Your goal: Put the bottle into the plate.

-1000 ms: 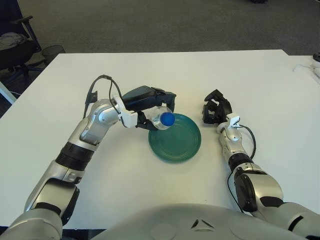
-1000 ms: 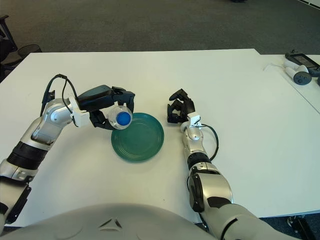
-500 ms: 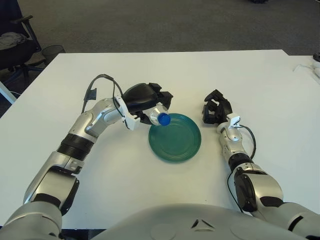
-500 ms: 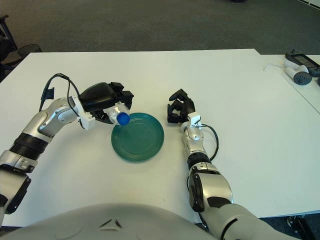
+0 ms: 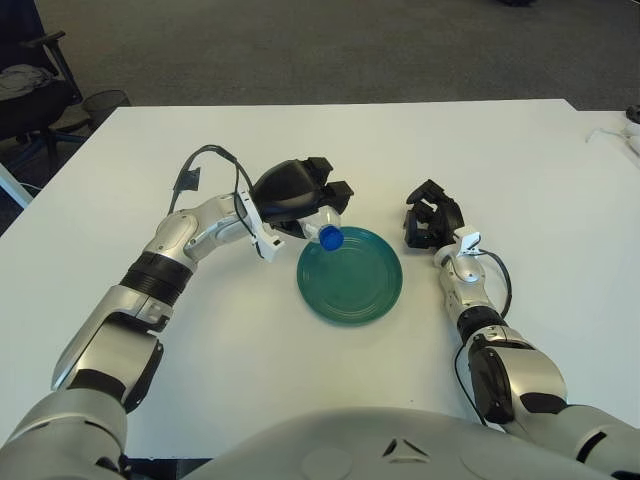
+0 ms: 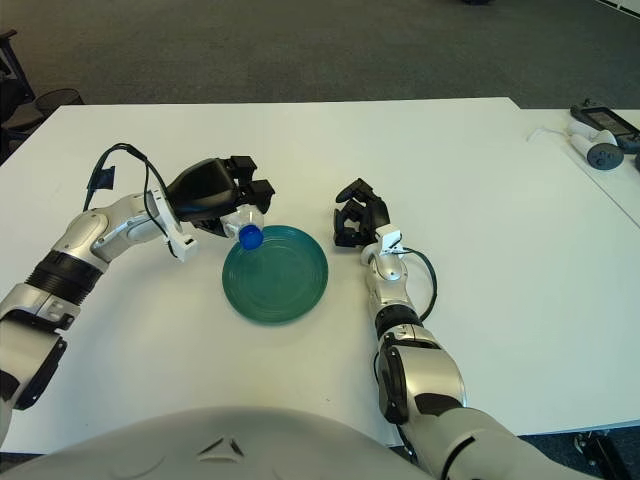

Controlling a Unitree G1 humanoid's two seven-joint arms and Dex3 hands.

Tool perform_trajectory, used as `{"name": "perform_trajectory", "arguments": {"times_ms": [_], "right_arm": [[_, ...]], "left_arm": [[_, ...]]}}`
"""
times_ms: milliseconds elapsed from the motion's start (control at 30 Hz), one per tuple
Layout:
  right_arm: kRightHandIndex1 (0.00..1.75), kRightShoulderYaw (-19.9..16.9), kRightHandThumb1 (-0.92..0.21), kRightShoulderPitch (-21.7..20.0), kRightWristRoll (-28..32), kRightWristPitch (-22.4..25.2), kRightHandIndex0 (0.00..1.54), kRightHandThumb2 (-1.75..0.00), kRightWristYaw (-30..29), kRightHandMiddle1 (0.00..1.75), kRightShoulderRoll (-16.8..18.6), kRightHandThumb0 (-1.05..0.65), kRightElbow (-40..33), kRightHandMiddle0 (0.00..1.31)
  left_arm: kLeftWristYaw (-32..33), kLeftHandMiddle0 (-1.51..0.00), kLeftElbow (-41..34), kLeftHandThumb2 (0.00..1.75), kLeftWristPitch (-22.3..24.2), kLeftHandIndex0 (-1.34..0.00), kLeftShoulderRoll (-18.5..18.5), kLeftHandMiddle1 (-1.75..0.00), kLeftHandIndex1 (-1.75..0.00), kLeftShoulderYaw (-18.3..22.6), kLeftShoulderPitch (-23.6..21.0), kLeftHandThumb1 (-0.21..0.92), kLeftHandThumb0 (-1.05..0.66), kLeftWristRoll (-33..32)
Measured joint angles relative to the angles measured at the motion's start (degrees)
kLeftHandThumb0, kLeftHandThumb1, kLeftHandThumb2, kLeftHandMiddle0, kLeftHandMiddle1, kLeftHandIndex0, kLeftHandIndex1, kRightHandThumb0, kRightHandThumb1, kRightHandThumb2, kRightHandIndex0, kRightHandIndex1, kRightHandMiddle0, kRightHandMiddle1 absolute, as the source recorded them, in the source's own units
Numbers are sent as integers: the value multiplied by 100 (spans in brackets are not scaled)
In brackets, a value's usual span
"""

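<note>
At centre frame we record one round, glossy green plate (image 5: 350,276), shallow, lying on a smooth white table (image 5: 520,150). Just upper left of its rim, our left hand (image 5: 300,192) grasps a clear plastic bottle (image 5: 322,228), tilted so its blue cap (image 5: 330,237) overhangs the plate's edge. Right of the plate, our right hand (image 5: 428,217) shows with black fingers curled, holding nothing. Dark grey carpet fills the top of the frame.

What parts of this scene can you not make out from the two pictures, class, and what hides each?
- Bottle body: both views, covered by the left hand; only its blue cap and a short clear stretch near it show.
- Whether the bottle touches the plate: unclear in both.
- Right hand, right of the plate: palm side hidden.
</note>
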Motion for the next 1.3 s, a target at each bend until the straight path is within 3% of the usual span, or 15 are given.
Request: {"name": "perform_trajectory", "arguments": {"times_ms": [400, 700, 1300], "right_arm": [[175, 4, -19, 0, -2, 0, 72, -142, -39, 156, 0, -1, 0, 57], [175, 7, -20, 0, -5, 0, 71, -143, -54, 165, 0, -1, 0, 50], [175, 44, -21, 0, -53, 0, 70, -138, -204, 155, 0, -1, 0, 56]], "left_arm": [[887, -120, 304, 135, -371, -97, -34, -175, -175, -231, -19, 26, -10, 200], [892, -124, -55, 138, -544, -99, -61, -175, -175, -293, -15, 25, -10, 154], [757, -130, -539, 147, -767, -110, -6, -175, -175, -325, 63, 19, -14, 158]]}}
